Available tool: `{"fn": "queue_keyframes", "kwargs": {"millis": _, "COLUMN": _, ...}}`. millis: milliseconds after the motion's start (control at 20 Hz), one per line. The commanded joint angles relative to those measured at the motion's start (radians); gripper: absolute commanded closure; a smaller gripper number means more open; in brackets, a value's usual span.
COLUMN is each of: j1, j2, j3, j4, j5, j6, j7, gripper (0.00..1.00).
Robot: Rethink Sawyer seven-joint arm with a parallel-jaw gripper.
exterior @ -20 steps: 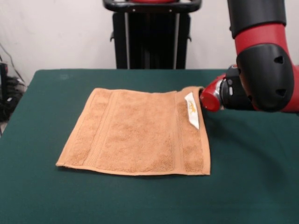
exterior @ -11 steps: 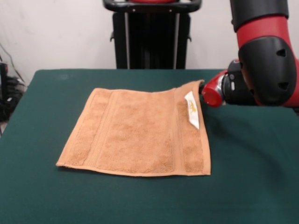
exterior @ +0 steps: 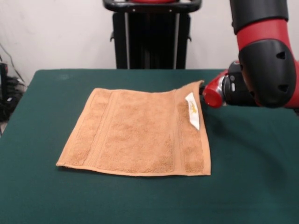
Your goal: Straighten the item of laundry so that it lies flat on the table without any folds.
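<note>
Tan terry towel (exterior: pixel 140 135) spread on table (exterior: pixel 252 177) — far corner lifted.

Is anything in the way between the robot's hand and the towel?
Nothing visible is. The red end of the arm sits right at the towel's far corner, which lifts slightly off the green table. No other thing lies near them.

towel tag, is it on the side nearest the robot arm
Yes, the white tag lies on the towel near its right edge, the edge closest to the red arm.
</note>
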Motion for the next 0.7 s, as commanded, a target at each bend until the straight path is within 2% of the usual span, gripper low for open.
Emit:
{"fn": "queue_keyframes", "kwargs": {"millis": 50, "j1": 0.02, "j2": 0.045, "j3": 0.127, "j4": 0.059, "j5": 0.034, "j6": -0.01, "j7": 0.001, "gripper": 1.0}}
{"fn": "queue_keyframes", "kwargs": {"millis": 700, "j1": 0.03, "j2": 0.013, "j3": 0.154, "j4": 0.101, "j5": 0.039, "j6": -0.019, "j7": 0.013, "gripper": 1.0}}
